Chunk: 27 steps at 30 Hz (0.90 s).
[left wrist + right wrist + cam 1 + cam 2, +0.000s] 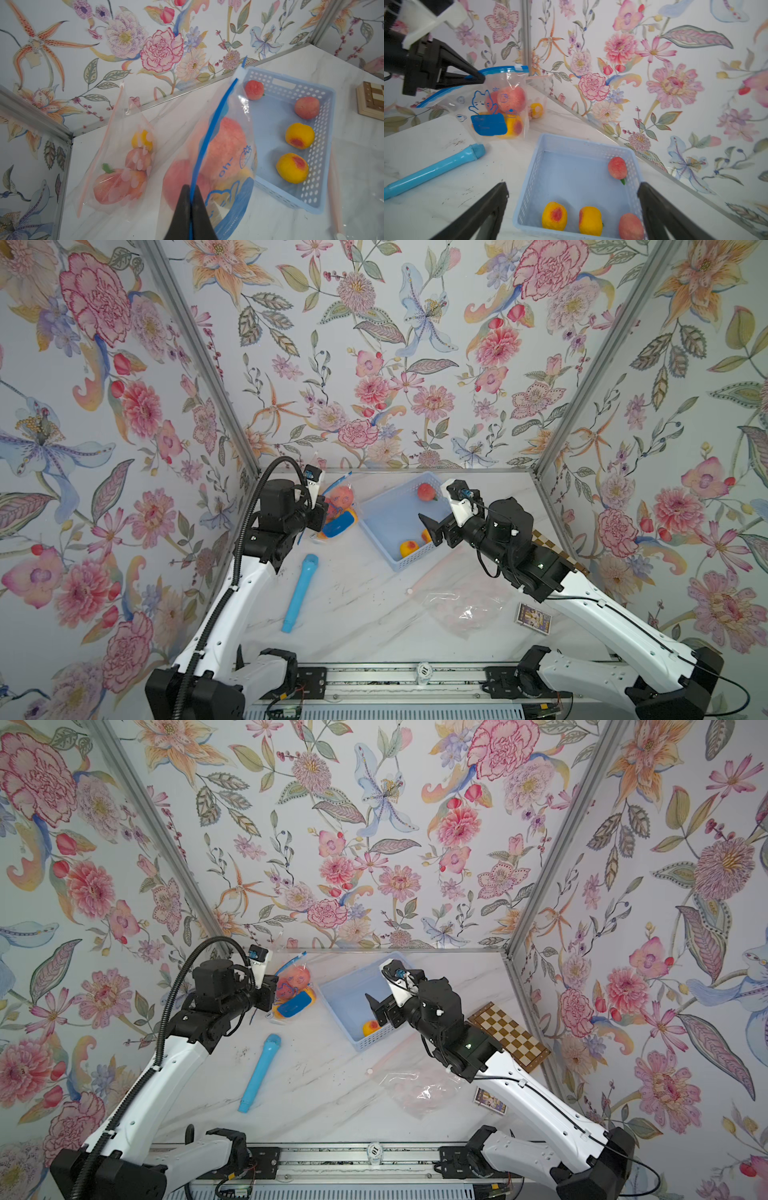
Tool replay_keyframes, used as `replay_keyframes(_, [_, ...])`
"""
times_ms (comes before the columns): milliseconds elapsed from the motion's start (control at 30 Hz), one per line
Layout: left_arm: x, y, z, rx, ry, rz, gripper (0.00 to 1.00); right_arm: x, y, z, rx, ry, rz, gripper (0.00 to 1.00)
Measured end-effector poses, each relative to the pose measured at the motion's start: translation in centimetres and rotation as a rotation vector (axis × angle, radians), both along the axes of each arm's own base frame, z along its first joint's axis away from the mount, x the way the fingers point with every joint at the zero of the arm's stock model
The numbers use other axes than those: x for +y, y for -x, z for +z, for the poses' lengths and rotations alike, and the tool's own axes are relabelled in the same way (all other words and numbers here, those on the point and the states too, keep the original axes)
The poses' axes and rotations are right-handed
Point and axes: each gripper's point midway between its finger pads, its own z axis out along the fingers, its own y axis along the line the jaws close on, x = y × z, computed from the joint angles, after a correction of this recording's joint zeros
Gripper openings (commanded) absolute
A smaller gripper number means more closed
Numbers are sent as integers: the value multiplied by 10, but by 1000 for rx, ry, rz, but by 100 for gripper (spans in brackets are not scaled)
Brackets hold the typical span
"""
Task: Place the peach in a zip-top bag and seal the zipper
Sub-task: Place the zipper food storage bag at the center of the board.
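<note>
Between left claw [192, 188] tips, blue zipper [214, 118] of the peach-filled bag [225, 172]

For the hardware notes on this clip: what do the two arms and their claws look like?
Both the left arm and right arm have white shells and black joints. A ribbed black conduit runs along the left. A thin black cable follows the right, which also shows a small green light. The left claw and right claw are black wedges tapering to narrow tips.
</note>
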Motion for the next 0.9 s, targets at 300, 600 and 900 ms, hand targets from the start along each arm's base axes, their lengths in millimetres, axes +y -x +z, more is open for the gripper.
replay_keyframes(300, [27, -68, -20, 79, 43, 170, 0, -60, -60, -28, 199, -97, -365, 99])
replay_keyframes(600, [27, -112, -55, 163, 66, 220, 0, -126, -69, -105, 507, -213, -681, 99])
replay_keyframes(900, [25, -139, -114, 282, 42, 237, 0, -149, -38, -177, 721, -213, -833, 99])
